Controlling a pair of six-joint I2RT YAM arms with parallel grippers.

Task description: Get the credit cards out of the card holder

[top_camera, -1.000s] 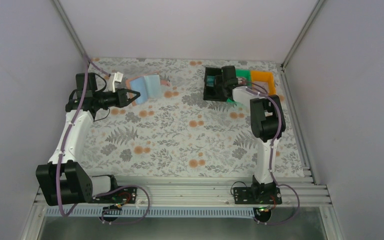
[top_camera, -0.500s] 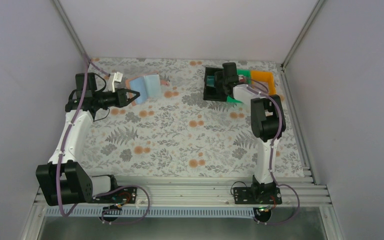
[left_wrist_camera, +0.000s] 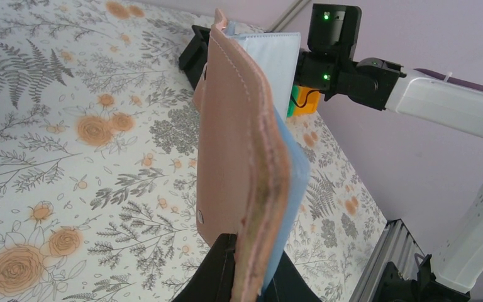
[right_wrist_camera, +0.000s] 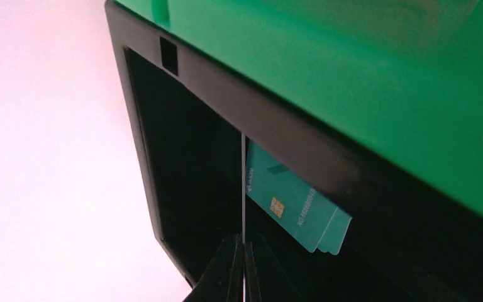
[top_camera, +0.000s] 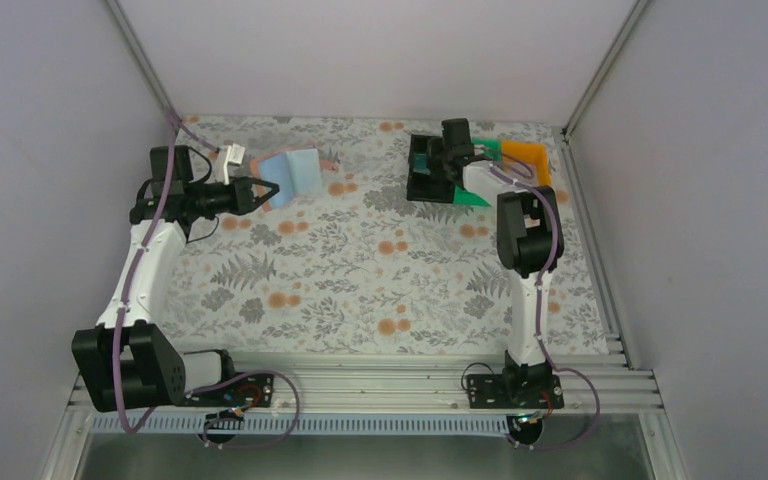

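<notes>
My left gripper (top_camera: 260, 192) (left_wrist_camera: 249, 255) is shut on the lower edge of the card holder (top_camera: 292, 173) (left_wrist_camera: 242, 151). It holds the holder upright above the table at the back left; salmon-tan shows outside and light blue inside. My right gripper (top_camera: 430, 165) (right_wrist_camera: 244, 244) hangs over the black bin (top_camera: 422, 190) (right_wrist_camera: 163, 157). It is shut on a thin credit card (right_wrist_camera: 243, 189), seen edge-on as a pale line. Teal credit cards (right_wrist_camera: 295, 207) lie against the wall inside that bin.
A green bin (top_camera: 472, 196) (right_wrist_camera: 365, 75) and an orange bin (top_camera: 527, 158) stand right of the black one at the back right. The enclosure's side walls rise close to both arms. A metal rail (top_camera: 380, 375) runs along the near edge.
The right wrist has shifted a little toward the back and left over the black bin. The left arm and the card holder have stayed put.
</notes>
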